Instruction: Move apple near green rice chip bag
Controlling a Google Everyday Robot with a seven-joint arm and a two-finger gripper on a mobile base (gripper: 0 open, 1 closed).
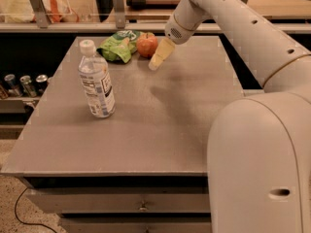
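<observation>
The red-orange apple (146, 44) rests on the grey table (146, 125) near its far edge. It touches the right side of the bright-green rice chip bag (118, 47), which lies flat. My gripper (160, 56) hangs just to the right of the apple, a little above the table and apart from it, holding nothing. The arm reaches in from the upper right.
A clear water bottle (97, 80) with a white cap stands upright on the left half of the table. Several cans (23, 84) stand on a lower shelf to the left. A counter with a railing runs behind the table. The robot's white body (257, 164) fills the right foreground.
</observation>
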